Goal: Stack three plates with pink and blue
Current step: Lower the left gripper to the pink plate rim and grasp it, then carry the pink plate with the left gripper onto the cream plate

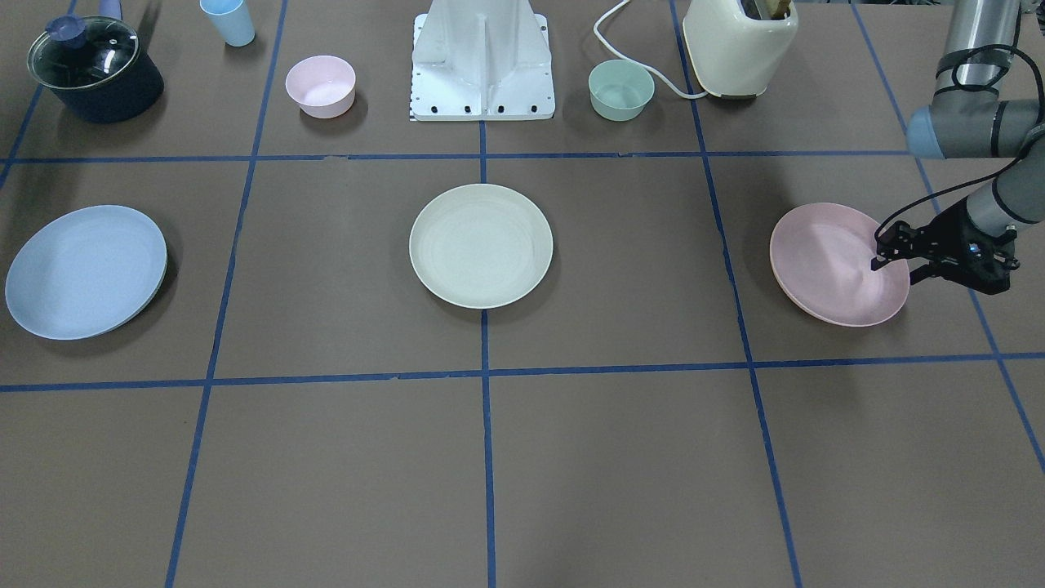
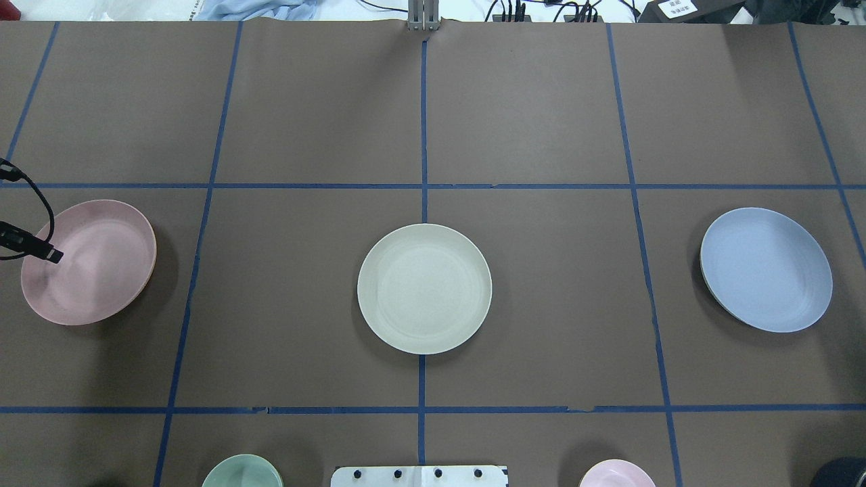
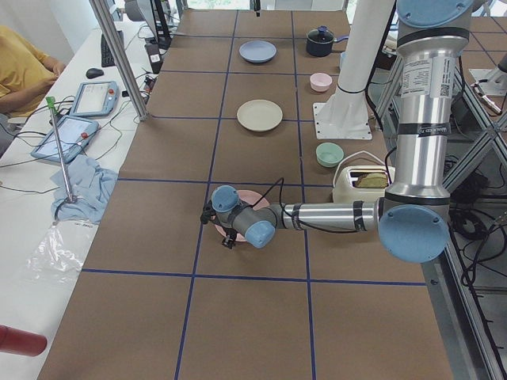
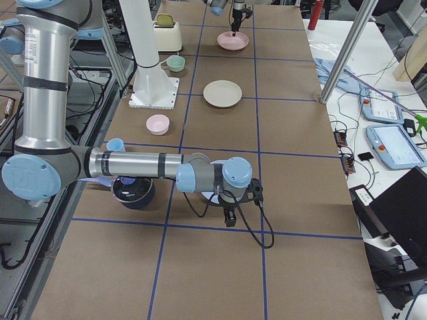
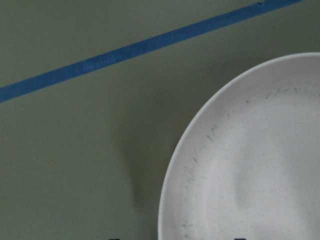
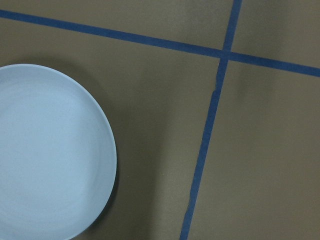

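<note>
None stacked yet. Left gripper [image 1: 878, 250] spread, straddling pink plate [image 1: 824, 261] rim; shallow pinch risks slip on lift. Right gripper [image 4: 229, 217]: spread.

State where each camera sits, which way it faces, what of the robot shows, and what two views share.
Front-facing: across the table, facing the robot's base, down; left gripper at the pink plate.
Overhead: behind the robot, looking forward and down; only a left fingertip shows.
Exterior left: table end, along it; left arm near.
Exterior right: opposite end; right arm near.
Left wrist: down on the pink plate's rim.
Right wrist: down on the blue plate, no robot.
Shared: front-facing and overhead both show all three plates, mirrored.
</note>
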Motion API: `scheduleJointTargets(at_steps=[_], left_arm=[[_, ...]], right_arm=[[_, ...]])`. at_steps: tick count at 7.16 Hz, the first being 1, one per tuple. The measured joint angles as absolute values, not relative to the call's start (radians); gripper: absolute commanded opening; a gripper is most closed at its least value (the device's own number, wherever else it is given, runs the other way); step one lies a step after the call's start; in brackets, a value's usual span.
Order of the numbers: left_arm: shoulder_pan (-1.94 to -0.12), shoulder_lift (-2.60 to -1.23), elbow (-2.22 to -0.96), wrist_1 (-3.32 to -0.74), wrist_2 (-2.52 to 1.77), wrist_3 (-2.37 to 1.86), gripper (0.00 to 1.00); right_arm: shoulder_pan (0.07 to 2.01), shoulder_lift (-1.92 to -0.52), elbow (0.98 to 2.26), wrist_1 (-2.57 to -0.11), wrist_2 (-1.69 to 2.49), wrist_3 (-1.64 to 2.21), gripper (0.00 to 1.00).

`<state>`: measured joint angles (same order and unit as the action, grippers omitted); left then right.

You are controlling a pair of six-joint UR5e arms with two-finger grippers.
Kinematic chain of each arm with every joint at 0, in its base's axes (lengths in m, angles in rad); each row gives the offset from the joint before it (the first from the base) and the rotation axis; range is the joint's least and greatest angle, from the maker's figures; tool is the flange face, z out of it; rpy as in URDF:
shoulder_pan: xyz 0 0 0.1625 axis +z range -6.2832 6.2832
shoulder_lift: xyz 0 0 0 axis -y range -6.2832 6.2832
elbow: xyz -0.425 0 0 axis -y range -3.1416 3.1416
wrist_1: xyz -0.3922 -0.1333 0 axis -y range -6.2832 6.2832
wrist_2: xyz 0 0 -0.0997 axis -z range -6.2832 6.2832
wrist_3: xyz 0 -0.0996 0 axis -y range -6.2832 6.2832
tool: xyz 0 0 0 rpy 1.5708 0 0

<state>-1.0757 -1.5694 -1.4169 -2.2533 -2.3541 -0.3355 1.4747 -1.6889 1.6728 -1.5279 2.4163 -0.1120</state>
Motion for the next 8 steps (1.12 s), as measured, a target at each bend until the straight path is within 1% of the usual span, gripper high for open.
scheduleJointTargets(at_steps=[3,4,6,8], left_arm=[[-1.075,-1.573,-1.421,-2.254,-2.360,-0.342,0.00],[-1.075,-1.574,-1.443,-2.252,-2.373,-0.367,0.00],[-1.075,-1.604,-1.542,-2.243,-2.405,-0.559,0.00],[-1.035,-1.668,-1.634,-2.239,-2.432,-0.798,0.00]], right_arm=[[1.473,-1.689,1.672,-1.528,2.417,-0.112,1.00],[1.472,-1.689,1.672,-1.528,2.418,-0.112,1.00],[1.471,-1.689,1.672,-1.528,2.418,-0.112,1.00],[1.471,-1.687,1.672,-1.524,2.418,-0.111,1.00]])
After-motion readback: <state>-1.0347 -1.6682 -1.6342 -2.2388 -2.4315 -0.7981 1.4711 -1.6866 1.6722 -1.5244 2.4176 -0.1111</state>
